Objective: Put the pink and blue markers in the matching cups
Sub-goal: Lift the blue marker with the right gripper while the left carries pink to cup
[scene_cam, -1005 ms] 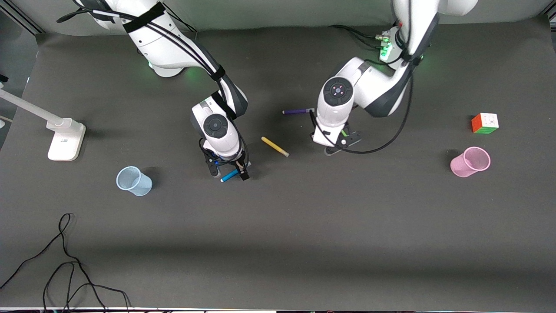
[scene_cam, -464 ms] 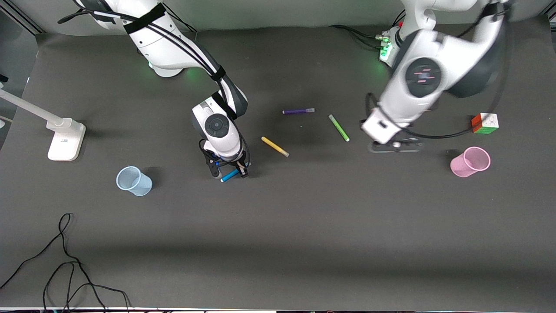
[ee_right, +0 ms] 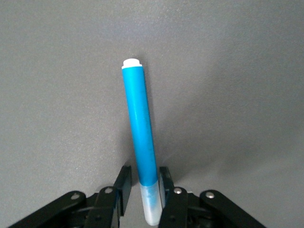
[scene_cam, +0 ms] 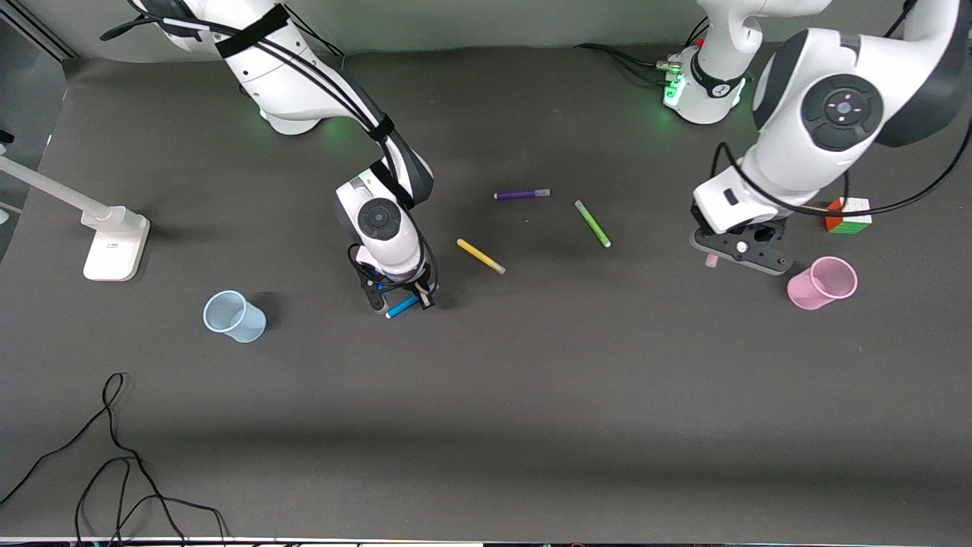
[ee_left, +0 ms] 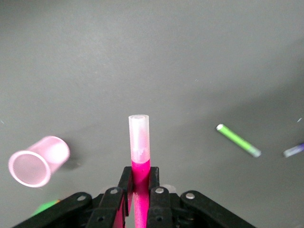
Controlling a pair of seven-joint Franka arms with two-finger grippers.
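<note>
Magenta-pink marker [ee_left: 140, 172] — pale cap, bright blue marker [ee_right: 140, 142], pink cup [scene_cam: 822, 282], pale blue cup [scene_cam: 234, 316] — dark grey table [scene_cam: 531, 395]

Yellow pen [scene_cam: 481, 256], green pen [scene_cam: 592, 223], purple pen [scene_cam: 522, 194], colour cube [scene_cam: 848, 215], white stand [scene_cam: 114, 241] and loose black cable [scene_cam: 114, 471] on table [scene_cam: 531, 395]

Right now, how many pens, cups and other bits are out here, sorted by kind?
Markers: 5 – pink marker, blue marker, yellow marker, green marker, purple marker
Cups: 2 – pink cup, blue cup
Puzzle cube: 1
Total: 8
</note>
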